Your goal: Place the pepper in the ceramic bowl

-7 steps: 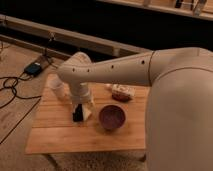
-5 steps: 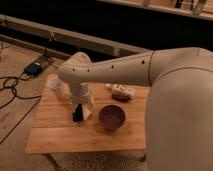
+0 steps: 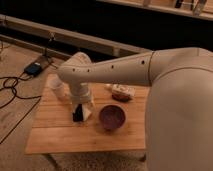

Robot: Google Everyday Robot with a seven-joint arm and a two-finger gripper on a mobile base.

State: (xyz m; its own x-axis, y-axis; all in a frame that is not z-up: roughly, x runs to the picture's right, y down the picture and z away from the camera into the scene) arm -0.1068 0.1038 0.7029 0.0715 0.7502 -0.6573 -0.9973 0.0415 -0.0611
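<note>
- Surface: low table (image 3: 60,135) of light wood slats, seen from above & at an angle; the near strip and left front corner are bare wood.
- Room: dim. Beige carpet-like floor (image 3: 15,125) to the left of the table, w/ dark cables (image 3: 10,87) looping across it. A small dark-blue box (image 3: 34,68) sits on the floor by the table's far-left corner.
- Behind the table: dark wall w/ a long pale rail (image 3: 75,37) running diagonally across it.
- Robot arm (image 3: 120,72): big white tube that comes in from the right, crosses over the table's back half, bends at an elbow above the left part & drops straight down.
- gripper (image 3: 79,114): dark, well above the tabletop, left of centre, just left of the ceramic bowl. Part open; what, if anything, it has hold of: can't tell.
- Pale whitish lump (image 3: 87,114) right against the gripper's right side, betw. it & the bowl.
- ceramic bowl (image 3: 112,117): round, dark maroon, glossy inside, upright on the table near its middle. Contents: can't tell, the inside reads as one dark tone.
- White cup (image 3: 56,86): far-left part of the table, partly behind the arm's lower link; its inside is hidden.
- Flat packet (image 3: 121,92), pale on top & reddish-brown below, lies behind the bowl, under the arm.
- pepper: can't be picked out anywhere in this view; location can't be told.
</note>
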